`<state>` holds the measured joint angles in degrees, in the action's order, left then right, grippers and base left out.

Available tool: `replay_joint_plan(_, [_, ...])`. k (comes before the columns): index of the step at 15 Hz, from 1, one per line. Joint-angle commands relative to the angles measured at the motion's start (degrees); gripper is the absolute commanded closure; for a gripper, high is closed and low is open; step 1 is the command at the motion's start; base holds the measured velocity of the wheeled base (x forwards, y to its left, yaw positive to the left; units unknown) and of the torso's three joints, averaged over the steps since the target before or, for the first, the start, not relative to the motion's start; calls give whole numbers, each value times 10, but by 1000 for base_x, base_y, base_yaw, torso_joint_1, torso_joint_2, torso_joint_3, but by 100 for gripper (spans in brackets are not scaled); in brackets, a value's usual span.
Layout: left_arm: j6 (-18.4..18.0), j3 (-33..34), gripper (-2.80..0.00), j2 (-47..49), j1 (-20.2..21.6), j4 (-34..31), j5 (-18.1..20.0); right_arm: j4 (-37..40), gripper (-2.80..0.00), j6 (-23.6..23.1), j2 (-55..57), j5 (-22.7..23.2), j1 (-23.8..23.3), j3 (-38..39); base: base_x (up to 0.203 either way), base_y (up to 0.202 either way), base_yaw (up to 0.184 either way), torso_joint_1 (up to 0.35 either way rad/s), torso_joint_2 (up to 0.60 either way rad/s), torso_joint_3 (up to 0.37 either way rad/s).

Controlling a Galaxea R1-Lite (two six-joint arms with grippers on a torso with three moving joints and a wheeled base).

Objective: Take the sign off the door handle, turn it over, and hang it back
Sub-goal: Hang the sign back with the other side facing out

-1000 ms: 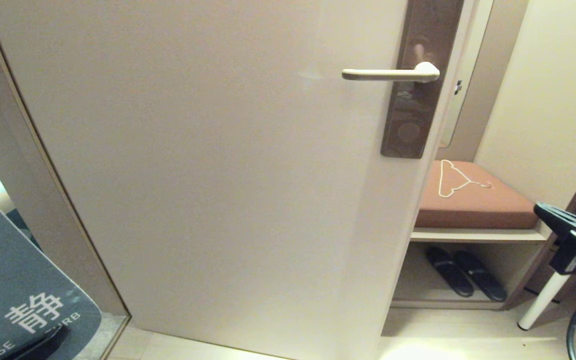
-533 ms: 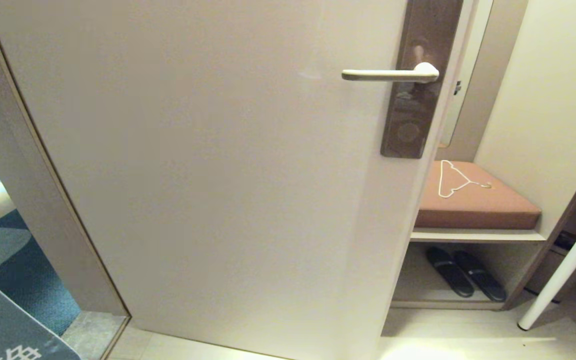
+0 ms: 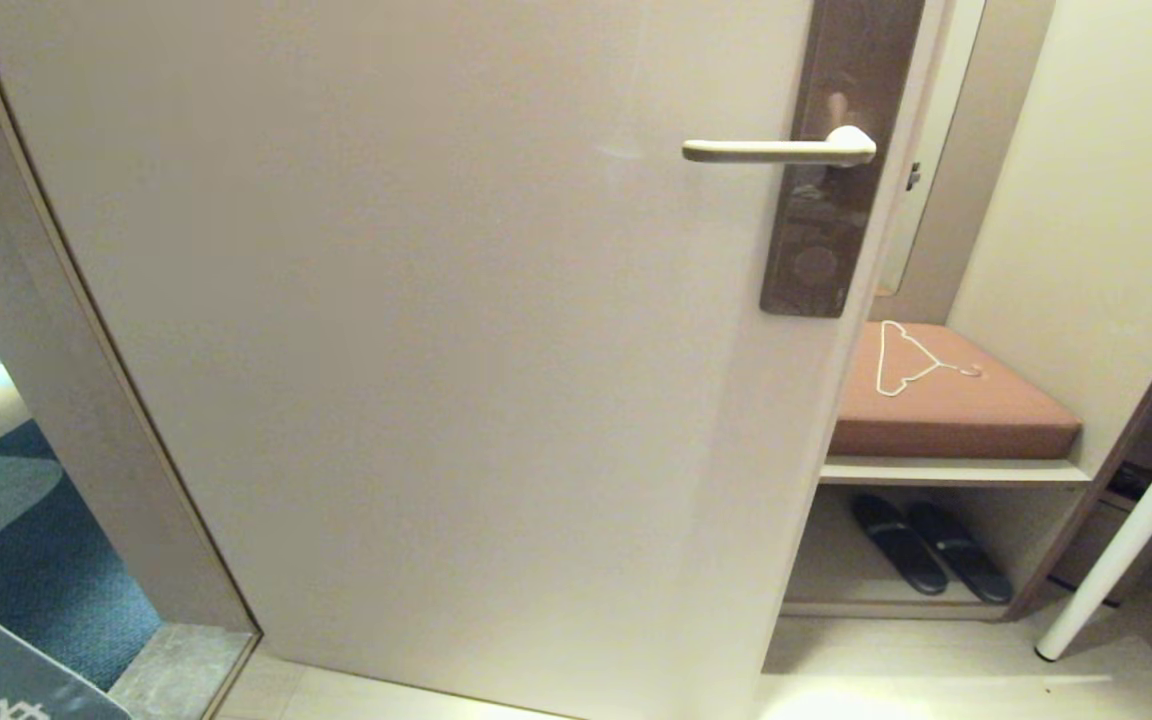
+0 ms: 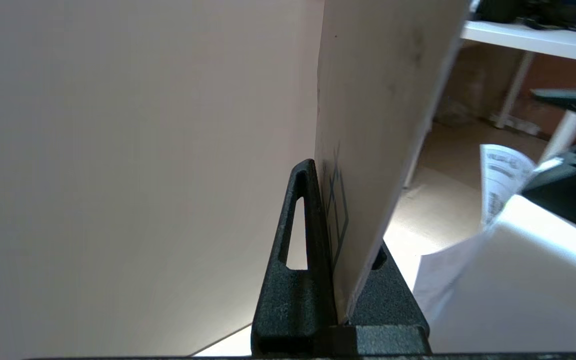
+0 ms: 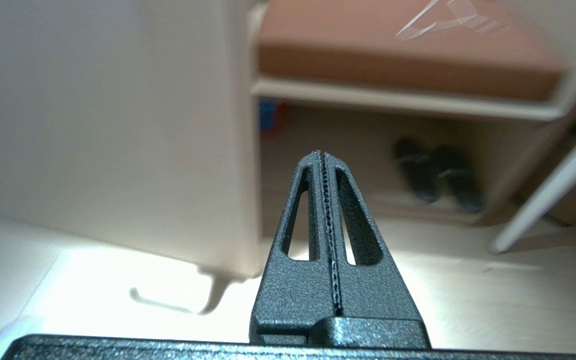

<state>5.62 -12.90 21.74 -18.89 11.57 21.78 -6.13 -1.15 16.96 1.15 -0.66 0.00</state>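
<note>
Left hand (image 4: 335, 260) clamps the sign (image 4: 378, 115), white face showing a blue mark; right hand (image 5: 324, 155) pressed empty.

A pale door (image 3: 436, 350) fills most of the head view, with a dark lock plate (image 3: 836, 230) near its right edge. Right of it, a thin white wire hanger (image 3: 911, 358) lies on a brown cushion (image 3: 966, 420) atop a shelf (image 3: 946, 470). Below, two black slippers (image 3: 931, 560) sit side by side. A white desk leg (image 3: 1126, 540) slants at far right; blue carpet (image 3: 26, 560) shows at far left.
</note>
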Motion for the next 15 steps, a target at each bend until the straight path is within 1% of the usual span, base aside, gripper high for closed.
replay_joint_plan(1, [0, 6, 0, -11, 0, -1, -9, 29, 0, -1, -56, -1, 2, 0, 0, 0, 0, 0, 0, 0])
replay_joint_plan(3, [-3, 8, 0, -26, 0, -20, -23, 83, 0, -6, -87, 0, 5, -8, 0, 0, 0, 0, 0, 0])
replay_joint_plan(4, [-9, 8, 0, -29, 0, -30, -35, 84, 0, -6, -93, 0, 5, -9, 0, 0, 0, 0, 0, 0])
replay_joint_plan(7, [-10, 12, 0, -30, -1, -40, -79, 84, 0, -6, -120, 0, 6, -9, 0, 0, 0, 0, 0, 0])
replay_joint_plan(11, [-10, 17, 0, -29, -1, -40, -116, 84, 0, -6, -140, 0, 6, -9, 0, 0, 0, 0, 0, 0])
replay_joint_plan(15, [-6, 19, 0, -29, -2, -40, -173, 83, 0, -6, -169, 0, 6, -9, 0, 0, 0, 0, 0, 0])
